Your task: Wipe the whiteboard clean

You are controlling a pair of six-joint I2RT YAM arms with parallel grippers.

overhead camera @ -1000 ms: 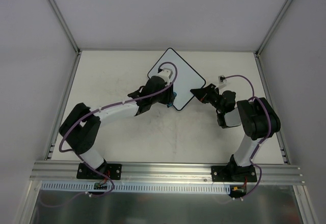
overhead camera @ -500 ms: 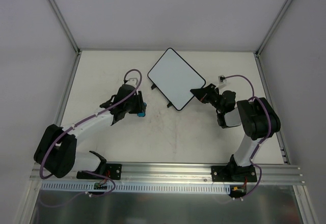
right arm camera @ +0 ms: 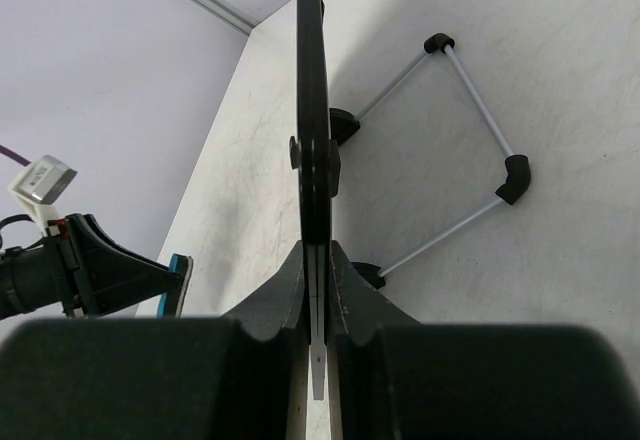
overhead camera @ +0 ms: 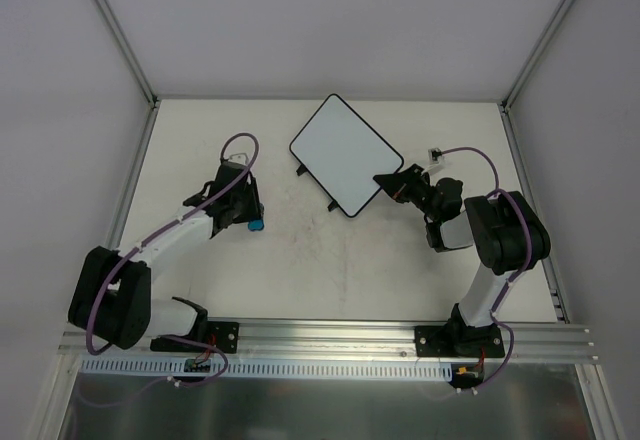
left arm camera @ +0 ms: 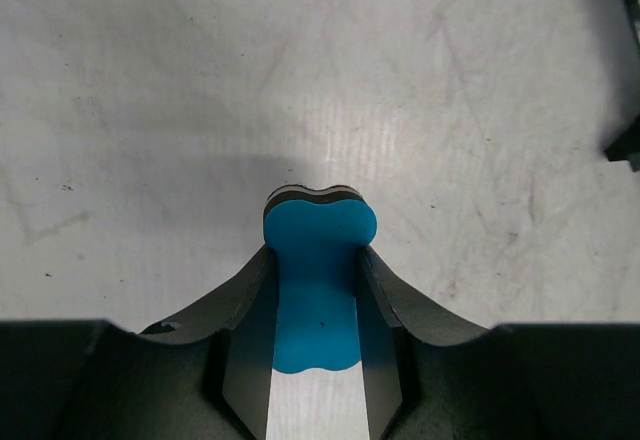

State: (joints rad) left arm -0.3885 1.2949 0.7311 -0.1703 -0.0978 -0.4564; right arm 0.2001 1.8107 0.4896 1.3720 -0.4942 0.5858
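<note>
1. A matte off-white table (overhead camera: 330,270), scuffed with fine grey scratches, sat between pale walls, with a ribbed aluminium rail (overhead camera: 330,338) along its near edge.
2. The whiteboard (overhead camera: 345,150) was at the far middle of the table, its blank white face turned up to the overhead camera.
3. Its long axis ran diagonally from far-left to near-right, and one rounded corner pointed at the back wall.
4. The board was a thin flat rectangle with a glossy white face, a narrow black rim and rounded corners. Two small black tabs stuck out from its near-left long edge.
5. The right gripper (overhead camera: 385,182) was clamped on the board's near-right short edge. In the right wrist view the whiteboard (right arm camera: 310,80) showed edge-on as a thin dark blade between the closed fingers (right arm camera: 275,300).
6. Beside the board in that view was a wire stand (right arm camera: 470,90) of thin silver rods joined by black elbow pieces.
7. The left gripper (overhead camera: 250,218) was well apart from the board, over the table's left half.
8. Its smooth dark fingers (left arm camera: 240,290) pinched the waist of a blue bone-shaped eraser (left arm camera: 318,270), which had a dark underlayer at its lobed tip.
</note>
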